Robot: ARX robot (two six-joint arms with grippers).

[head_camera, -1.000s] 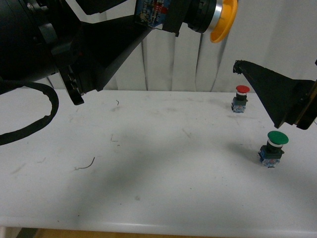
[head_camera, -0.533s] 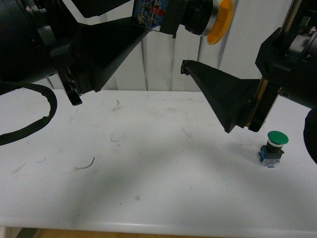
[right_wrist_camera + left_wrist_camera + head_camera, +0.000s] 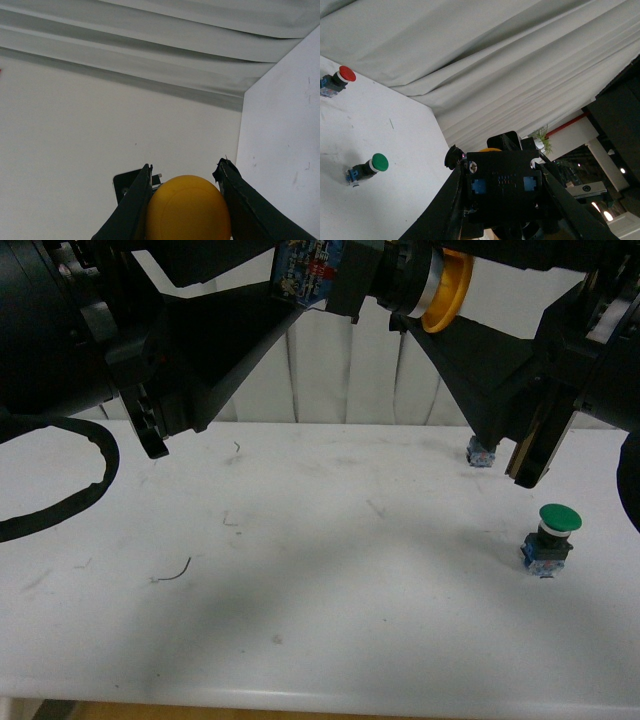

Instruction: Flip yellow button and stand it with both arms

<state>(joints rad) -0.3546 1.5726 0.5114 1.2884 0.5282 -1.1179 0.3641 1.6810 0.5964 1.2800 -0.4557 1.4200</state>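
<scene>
Left gripper [image 3: 300, 278]: clenched on the blue-grey contact block of a small push-button with a round orange-yellow cap, high above the white tabletop [image 3: 300, 630].
Yellow button [image 3: 450, 290]: sideways in that grip, with the cap turned towards the right gripper.
Right gripper [image 3: 184, 172]: black wedge fingers [image 3: 135, 200] close on either side of the yellow cap; pressing or only flanking, cannot tell.
Green-capped button [image 3: 553, 537]: upright on the tabletop, below the right gripper.
Red-capped button [image 3: 337, 80]: upright, just beneath the right gripper, mostly hidden by it in the front view.
</scene>
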